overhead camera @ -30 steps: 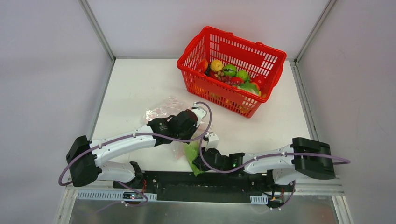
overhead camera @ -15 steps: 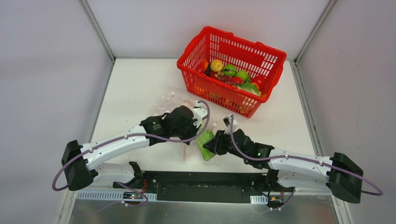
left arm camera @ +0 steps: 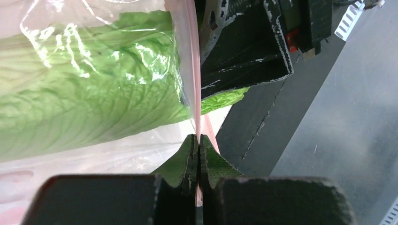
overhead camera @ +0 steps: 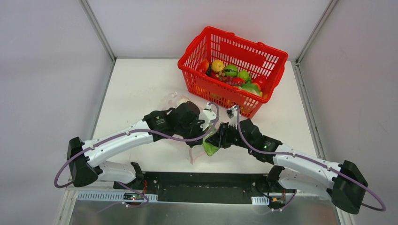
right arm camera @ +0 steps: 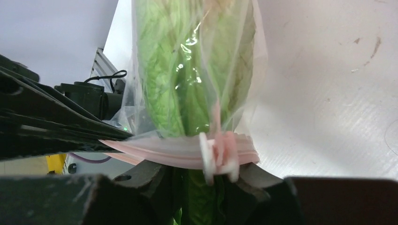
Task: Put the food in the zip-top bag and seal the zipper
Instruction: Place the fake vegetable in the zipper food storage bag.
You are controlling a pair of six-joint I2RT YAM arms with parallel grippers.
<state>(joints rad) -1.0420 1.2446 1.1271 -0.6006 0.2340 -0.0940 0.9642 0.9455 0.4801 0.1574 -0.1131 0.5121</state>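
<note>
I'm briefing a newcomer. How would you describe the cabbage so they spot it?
From the red basket at the back, come forward to where the left gripper and right gripper meet. Between them is a clear zip-top bag; the cabbage is the long, veined green leaf inside, unlike the basket's round fruit.

A red plastic basket (overhead camera: 211, 91) stands on the white table (overhead camera: 141, 89).

Overhead wide view — wrist views close, sharing cabbage (left arm camera: 84, 93).
</note>
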